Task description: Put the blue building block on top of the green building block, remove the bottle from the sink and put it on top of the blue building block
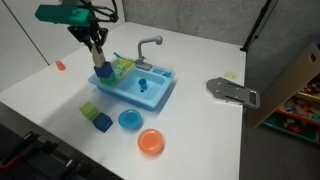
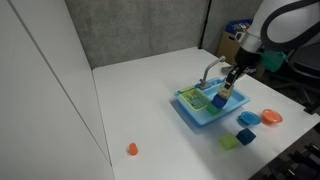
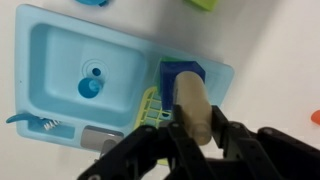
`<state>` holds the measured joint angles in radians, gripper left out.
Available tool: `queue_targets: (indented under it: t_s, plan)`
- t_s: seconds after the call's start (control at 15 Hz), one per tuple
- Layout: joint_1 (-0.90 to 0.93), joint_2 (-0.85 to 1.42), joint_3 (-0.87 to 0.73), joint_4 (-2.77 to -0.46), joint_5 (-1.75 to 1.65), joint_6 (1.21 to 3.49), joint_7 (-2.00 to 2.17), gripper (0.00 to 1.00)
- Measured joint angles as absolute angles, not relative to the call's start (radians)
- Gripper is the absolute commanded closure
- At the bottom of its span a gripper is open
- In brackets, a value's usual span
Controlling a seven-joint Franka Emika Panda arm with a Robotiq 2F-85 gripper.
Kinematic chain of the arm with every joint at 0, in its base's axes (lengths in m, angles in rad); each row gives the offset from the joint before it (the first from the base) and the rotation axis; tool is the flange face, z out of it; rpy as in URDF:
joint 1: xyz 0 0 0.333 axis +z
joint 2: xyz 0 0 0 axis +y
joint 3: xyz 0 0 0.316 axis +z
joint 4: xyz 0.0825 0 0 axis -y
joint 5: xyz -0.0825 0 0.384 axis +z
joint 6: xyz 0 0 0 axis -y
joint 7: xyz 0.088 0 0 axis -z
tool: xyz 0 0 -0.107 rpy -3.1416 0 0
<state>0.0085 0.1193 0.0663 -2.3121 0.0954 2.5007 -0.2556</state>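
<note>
The small pale whitish toy bottle (image 3: 190, 100) is clamped in the black Robotiq gripper (image 3: 195, 127), above the small royal-blue toy cube (image 3: 182, 72) at the rack end of the light-blue plastic toy sink (image 3: 60, 45). I think the bottle should go down straight and centred, then the fingers should open slowly, because the stack looks narrow

Toy sink (image 1: 160, 92): 1, with 1 grey faucet (image 1: 148, 45). Blocks I can count: 4. That's 2 blue blocks (image 3: 183, 72), 1 teal cube (image 1: 103, 122) and 1 lime-green cube (image 1: 90, 109). Round dishes: 2, made up of 1 blue dish (image 1: 130, 120) and 1 orange dish (image 1: 151, 142). Pale bottle (image 3: 190, 105): 1. Small orange object (image 1: 60, 65): 1, too small to name. Grey metal piece (image 1: 232, 90): 1.
</note>
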Motion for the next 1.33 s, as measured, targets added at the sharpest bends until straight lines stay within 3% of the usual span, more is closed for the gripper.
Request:
queue_targets:
  t_s: [0.2,0.27,0.33,0.47,0.73,0.8,1.33]
  plan:
    - [0.009,0.129,0.067,-2.312,0.095,2.504,-0.259,0.88]
    - [0.009,0.131,0.067,-2.312,0.095,2.505,-0.260,0.74]
    - [0.009,0.133,0.068,-2.312,0.095,2.505,-0.260,0.48]
    - [0.009,0.133,0.068,-2.312,0.095,2.506,-0.262,0.36]
    - [0.009,0.133,0.070,-2.312,0.095,2.507,-0.263,0.04]
    - [0.009,0.133,0.070,-2.312,0.095,2.507,-0.263,0.00]
    - [0.008,0.125,0.066,-2.294,0.093,2.507,-0.258,0.00]
